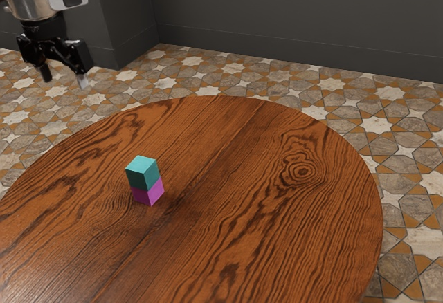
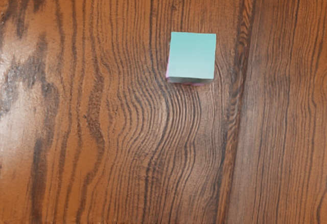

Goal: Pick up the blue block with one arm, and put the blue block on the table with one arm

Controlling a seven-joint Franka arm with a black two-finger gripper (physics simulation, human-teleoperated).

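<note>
1. The gripper hangs at the upper left of the exterior view, well apart from both blocks. It is spread, with nothing pinched in it.
2. The blue block sits left of the centre of the exterior view, upright on top of the pink block, touching it. The pink block rests on the table.
3. In the wrist view the blue block's top face is in plain sight, with slivers of pink peeking out from under it.
4. Done so far: nothing that shows. The blue block is neither gripped nor on the table itself, so I judge the task to be at its start.
5. Left to do, as I judge it: reach over and down, close on the blue block, lift it off, carry it to bare wood beside the pink block, lower it, let go and back away.
6. The step in hand is likely the approach. The grip probably needs to stay on the upper block alone; too low and it could catch the pink one too, while a sideways nudge might topple the blue one.
</note>
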